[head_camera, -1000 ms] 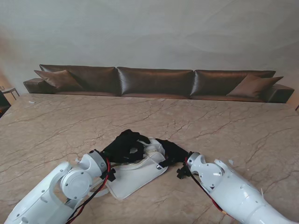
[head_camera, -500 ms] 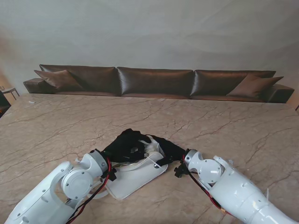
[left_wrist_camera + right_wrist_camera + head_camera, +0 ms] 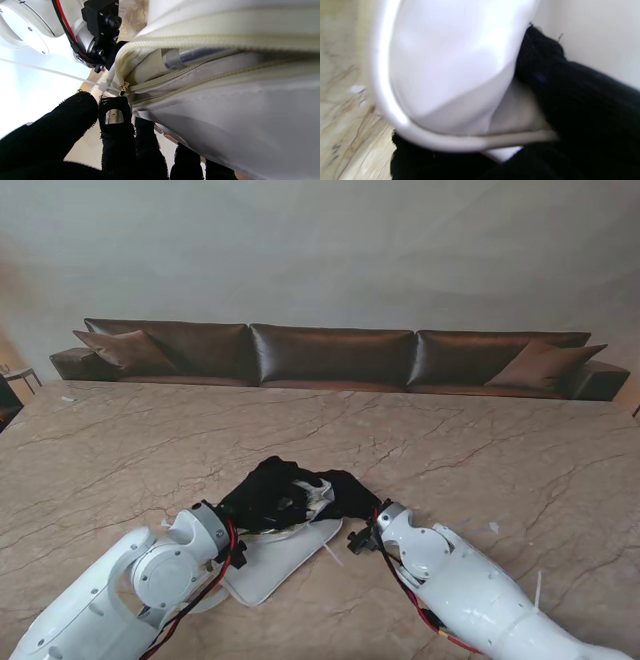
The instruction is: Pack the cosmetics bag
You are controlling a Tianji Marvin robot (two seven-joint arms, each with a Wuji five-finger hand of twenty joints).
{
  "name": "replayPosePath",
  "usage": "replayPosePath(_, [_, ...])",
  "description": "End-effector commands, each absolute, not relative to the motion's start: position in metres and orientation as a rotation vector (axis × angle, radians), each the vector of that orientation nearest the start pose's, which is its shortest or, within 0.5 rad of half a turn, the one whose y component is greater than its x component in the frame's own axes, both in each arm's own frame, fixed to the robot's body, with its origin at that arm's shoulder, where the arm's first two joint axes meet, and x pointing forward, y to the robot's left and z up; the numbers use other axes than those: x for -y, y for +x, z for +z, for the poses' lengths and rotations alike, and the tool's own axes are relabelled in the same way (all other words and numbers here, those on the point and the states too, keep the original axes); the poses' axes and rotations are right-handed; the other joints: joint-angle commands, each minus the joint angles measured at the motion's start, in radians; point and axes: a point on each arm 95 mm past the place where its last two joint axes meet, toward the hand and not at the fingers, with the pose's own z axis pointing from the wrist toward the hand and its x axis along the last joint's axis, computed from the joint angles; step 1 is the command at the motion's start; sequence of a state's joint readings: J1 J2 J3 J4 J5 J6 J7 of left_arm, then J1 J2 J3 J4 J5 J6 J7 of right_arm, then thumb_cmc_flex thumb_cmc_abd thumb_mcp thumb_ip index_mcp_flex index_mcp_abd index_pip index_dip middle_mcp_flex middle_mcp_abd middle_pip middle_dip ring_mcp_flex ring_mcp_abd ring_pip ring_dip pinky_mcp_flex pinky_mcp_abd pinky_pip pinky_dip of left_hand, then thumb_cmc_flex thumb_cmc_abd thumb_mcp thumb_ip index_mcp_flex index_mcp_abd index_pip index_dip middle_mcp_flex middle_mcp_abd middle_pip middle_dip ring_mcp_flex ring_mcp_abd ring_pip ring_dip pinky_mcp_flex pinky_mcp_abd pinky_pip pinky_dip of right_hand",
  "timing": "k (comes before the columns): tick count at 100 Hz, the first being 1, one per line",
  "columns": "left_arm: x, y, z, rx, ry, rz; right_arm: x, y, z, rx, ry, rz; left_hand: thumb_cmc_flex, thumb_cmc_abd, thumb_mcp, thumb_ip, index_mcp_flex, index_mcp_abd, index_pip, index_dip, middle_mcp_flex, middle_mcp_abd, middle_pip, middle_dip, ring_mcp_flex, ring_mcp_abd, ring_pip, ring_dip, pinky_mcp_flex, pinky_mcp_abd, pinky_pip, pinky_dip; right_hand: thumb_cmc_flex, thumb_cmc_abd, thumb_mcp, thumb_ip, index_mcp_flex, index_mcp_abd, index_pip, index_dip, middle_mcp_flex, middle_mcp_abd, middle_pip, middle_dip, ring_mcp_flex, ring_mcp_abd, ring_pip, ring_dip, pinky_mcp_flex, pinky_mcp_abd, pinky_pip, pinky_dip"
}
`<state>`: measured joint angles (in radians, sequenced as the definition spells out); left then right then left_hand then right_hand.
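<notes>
arms (image 3: 150, 580) – glossy white shells | red cables | fingers (image 3: 115, 117) – black knit gloves

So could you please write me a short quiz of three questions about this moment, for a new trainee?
1. True or false: both the left hand and the right hand are on the white bag.
2. Multiple choice: the zipper of the bag is
A) fully closed
B) partly open, with something inside showing
C) missing
3. In a few words: what does the bag rest on?

Key
1. True: both black-gloved hands grip its far end.
2. B: the left wrist view shows a gap with a clear tube-like item inside.
3. The marble table.
</notes>
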<state>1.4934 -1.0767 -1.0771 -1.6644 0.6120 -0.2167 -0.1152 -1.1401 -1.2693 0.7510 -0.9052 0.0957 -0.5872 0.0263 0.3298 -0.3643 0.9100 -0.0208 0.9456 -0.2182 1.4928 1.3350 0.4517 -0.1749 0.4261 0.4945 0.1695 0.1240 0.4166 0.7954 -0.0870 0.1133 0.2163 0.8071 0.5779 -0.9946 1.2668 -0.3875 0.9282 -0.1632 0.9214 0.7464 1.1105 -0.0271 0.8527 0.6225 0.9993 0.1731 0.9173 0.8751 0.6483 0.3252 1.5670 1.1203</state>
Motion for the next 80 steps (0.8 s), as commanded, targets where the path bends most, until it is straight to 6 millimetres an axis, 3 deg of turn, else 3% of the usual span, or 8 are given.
replayPosePath(1, [0.067, 0.387, -0.3, -1.678, -1.34, -1.935, -0.105, 0.45, -0.398, 1.067, -1.714, -2.115, -0.029, 0.042, -0.021, -0.022, -0.001, -0.059, 0.031, 0.034, -0.028, 0.067, 0.001, 0.001, -0.03, -0.02, -0.008, 0.009, -0.001, -0.025, -0.032, -0.023, 0.337, 0.434, 0.172, 0.249, 0.288, -0.225, 0.202, 0.17, 0.128, -0.036, 0.178, 0.113, 0.159, 0.01, 0.269, 0.092, 0.056, 0.011, 0.124, 0.023])
replayPosePath(18, [0.052, 0.392, -0.3, -1.686, -1.339, -1.875, -0.099, 0.46, -0.392, 0.957, -1.779, -2.109, -0.033, 0.05, -0.037, -0.024, -0.012, -0.072, 0.018, 0.039, -0.035, 0.069, -0.003, 0.0, -0.038, -0.021, -0.014, 0.007, 0.001, -0.024, -0.04, -0.049, 0.353, 0.397, 0.249, 0.298, 0.378, -0.199, 0.258, 0.309, 0.227, 0.047, 0.253, 0.222, 0.256, 0.06, 0.435, 0.169, 0.156, 0.059, 0.247, 0.028])
replayPosePath(37, [0.028, 0.399, -0.298, -1.677, -1.342, -1.807, -0.083, 0.469, -0.388, 0.883, -1.807, -2.073, -0.035, 0.04, -0.041, -0.025, -0.007, -0.078, 0.015, 0.04, -0.029, 0.067, -0.003, 0.001, -0.035, -0.018, -0.016, 0.007, 0.001, -0.019, -0.036, -0.053, 0.35, 0.372, 0.273, 0.313, 0.396, -0.178, 0.35, 0.326, 0.29, 0.09, 0.255, 0.254, 0.287, 0.083, 0.461, 0.199, 0.178, 0.071, 0.251, 0.025])
replayPosePath(80, [-0.004, 0.405, -0.302, -1.668, -1.391, -1.743, -0.063, 0.47, -0.372, 0.856, -1.822, -2.082, -0.031, 0.015, -0.049, -0.023, 0.007, -0.08, 0.022, 0.038, -0.02, 0.066, -0.008, 0.0, -0.029, -0.019, -0.028, 0.002, -0.002, -0.011, -0.029, -0.056, 0.353, 0.38, 0.258, 0.297, 0.399, -0.173, 0.399, 0.302, 0.298, 0.093, 0.248, 0.277, 0.263, 0.084, 0.447, 0.225, 0.146, 0.069, 0.207, 0.041])
